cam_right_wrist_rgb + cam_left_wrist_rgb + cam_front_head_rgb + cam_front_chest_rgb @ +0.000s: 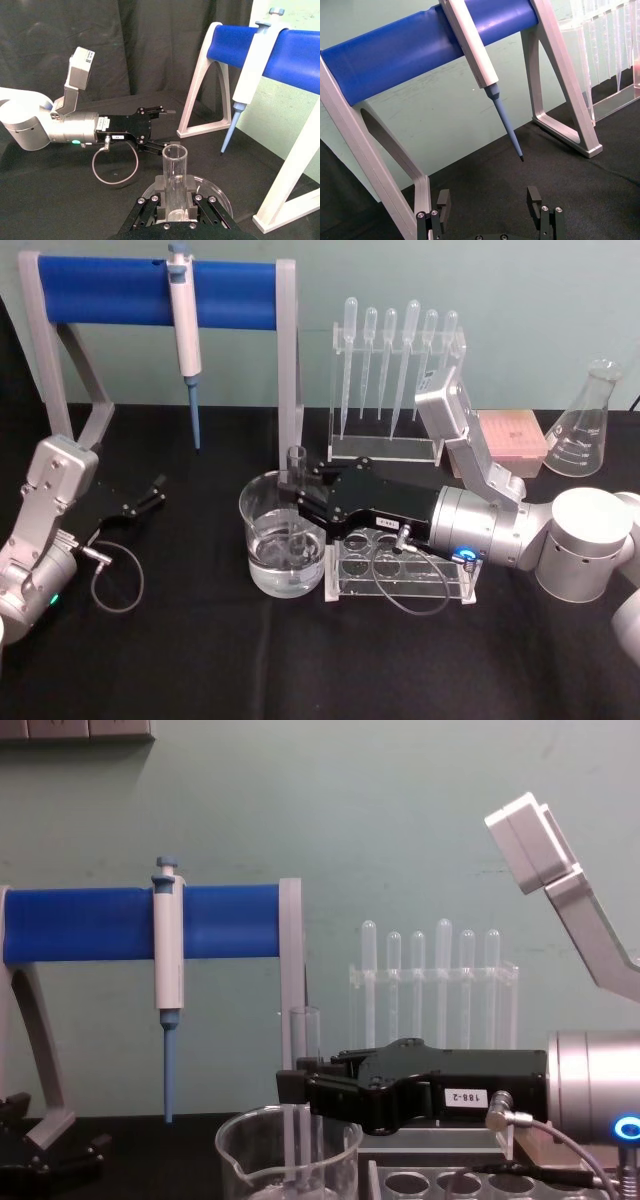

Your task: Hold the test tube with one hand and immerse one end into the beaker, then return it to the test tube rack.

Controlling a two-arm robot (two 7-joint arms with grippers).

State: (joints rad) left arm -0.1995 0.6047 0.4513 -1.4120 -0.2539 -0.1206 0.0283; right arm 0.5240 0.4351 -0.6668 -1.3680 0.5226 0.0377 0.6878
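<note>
Risk: test tube (305, 1035), clamped upright by right gripper (297, 487), dipping into beaker (258, 530), possibly clipping rim or slipping when lifting to rack (445, 585); left gripper (490, 197) parked at left, jaws apart.

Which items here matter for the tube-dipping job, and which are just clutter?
In use: test tube, beaker, test tube rack, right claw gripping the tube.
Lying about: micropipette on blue stand, pipette rack, flask, pink box, left claw parked open.
</note>
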